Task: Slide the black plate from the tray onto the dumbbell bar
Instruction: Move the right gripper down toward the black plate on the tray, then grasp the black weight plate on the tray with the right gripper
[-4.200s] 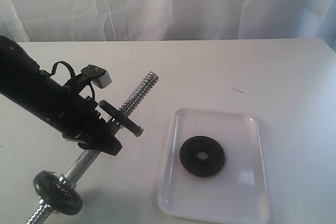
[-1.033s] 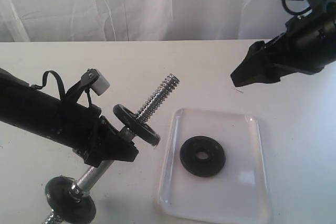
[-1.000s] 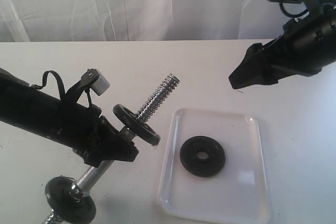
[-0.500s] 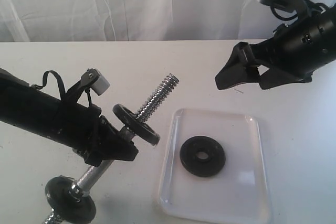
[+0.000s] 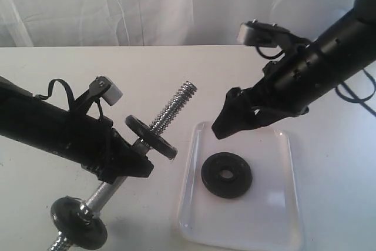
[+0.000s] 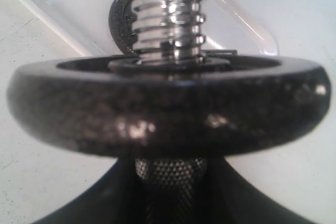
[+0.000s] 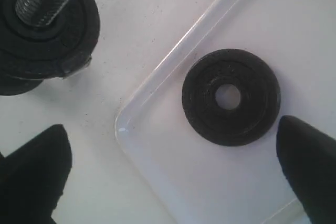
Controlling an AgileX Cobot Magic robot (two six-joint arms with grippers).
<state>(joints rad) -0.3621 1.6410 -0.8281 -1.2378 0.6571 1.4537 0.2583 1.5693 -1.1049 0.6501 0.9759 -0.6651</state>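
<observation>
Right gripper [image 7: 170, 129]: released, jaws spread wide and holding nothing. It hangs above the far-left part of the tray as the exterior view shows it, clear of the black plate.
Right fingers [image 7: 304, 161]: in the right wrist view one dark tip sits just beside the plate's rim and the other is out over the bare table.
Left gripper [image 5: 134, 167]: clenched on the dumbbell bar, grasping its middle between the two collars.
Dumbbell bar [image 5: 170, 107]: tilted, with its free threaded end raised and aimed toward the tray.
Upper collar [image 5: 151, 137]: on the bar just past the left gripper, with bare thread beyond it.
Lower collar [image 5: 78, 223]: near the bar's low end, close to the table.
Black plate [image 5: 227, 175]: lying flat inside the tray, hole up, toward its left side.
Tray [image 5: 270, 218]: white, on the table to the right of the bar.
Table [image 5: 176, 69]: white, with a pale curtain [image 5: 147, 4] behind it.
</observation>
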